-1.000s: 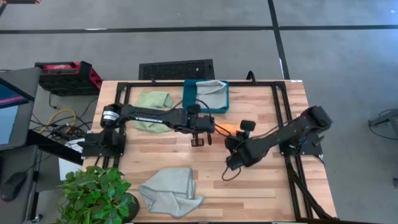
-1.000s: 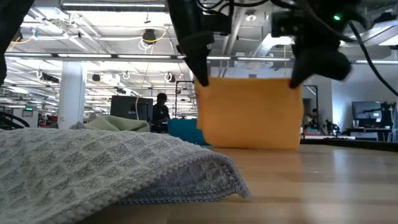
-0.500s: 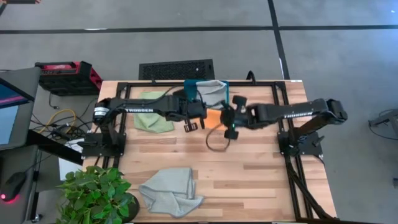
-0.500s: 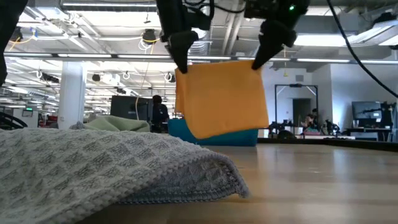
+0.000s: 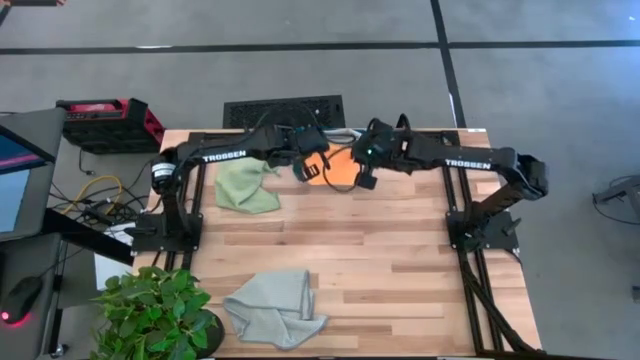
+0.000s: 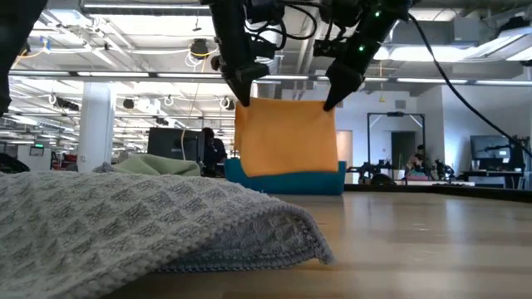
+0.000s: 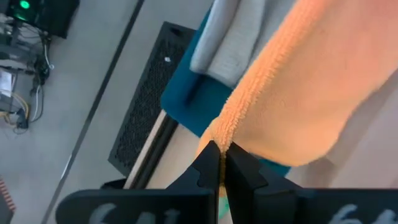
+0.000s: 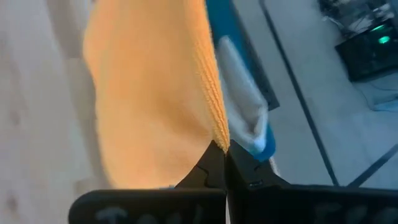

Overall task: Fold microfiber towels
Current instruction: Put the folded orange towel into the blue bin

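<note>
Teal tray (image 6: 287,177), potted plant (image 5: 155,310), red case (image 5: 108,121).

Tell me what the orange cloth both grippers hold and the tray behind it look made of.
Orange towel: soft, fuzzy microfiber-like fabric; its nap shows at the pinched edge, and it hangs limp between the left gripper and right gripper. Teal tray: apparently rigid plastic, smooth with straight walls.

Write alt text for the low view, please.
Both grippers, left and right, hold an orange towel up by its top corners, hanging in front of a teal tray. A grey towel fills the near foreground.
</note>
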Controlling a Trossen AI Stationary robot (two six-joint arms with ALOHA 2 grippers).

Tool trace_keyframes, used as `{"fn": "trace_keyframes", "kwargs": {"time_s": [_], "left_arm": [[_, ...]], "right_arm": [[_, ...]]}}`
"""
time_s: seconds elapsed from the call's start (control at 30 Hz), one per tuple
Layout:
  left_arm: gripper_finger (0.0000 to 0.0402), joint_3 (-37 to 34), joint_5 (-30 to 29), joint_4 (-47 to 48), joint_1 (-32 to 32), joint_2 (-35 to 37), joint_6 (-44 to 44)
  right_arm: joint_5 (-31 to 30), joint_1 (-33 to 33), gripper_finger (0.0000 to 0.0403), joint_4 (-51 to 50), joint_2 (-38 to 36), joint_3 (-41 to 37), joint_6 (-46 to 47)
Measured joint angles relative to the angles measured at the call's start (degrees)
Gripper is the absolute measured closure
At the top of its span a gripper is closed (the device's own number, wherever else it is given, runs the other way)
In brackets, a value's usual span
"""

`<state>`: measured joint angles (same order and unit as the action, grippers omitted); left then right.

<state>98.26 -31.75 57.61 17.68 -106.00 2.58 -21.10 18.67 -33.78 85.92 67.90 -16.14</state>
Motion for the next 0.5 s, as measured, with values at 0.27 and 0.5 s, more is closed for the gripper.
{"fn": "trace_keyframes", "kwargs": {"time_s": [0.27,0.5], "left_arm": [[0.0401,-0.14,5.01,-5.21,5.43,-1.23,-2.52],[0.0401,-0.13,5.37,-8.1,7.63,-4.43,-6.45]], "right_arm": [[3.73,6.79,0.0395,1.49,0.7,-0.07,-1.85],[3.89,9.6,0.0395,5.4,4.42,0.17,-4.12]]}}
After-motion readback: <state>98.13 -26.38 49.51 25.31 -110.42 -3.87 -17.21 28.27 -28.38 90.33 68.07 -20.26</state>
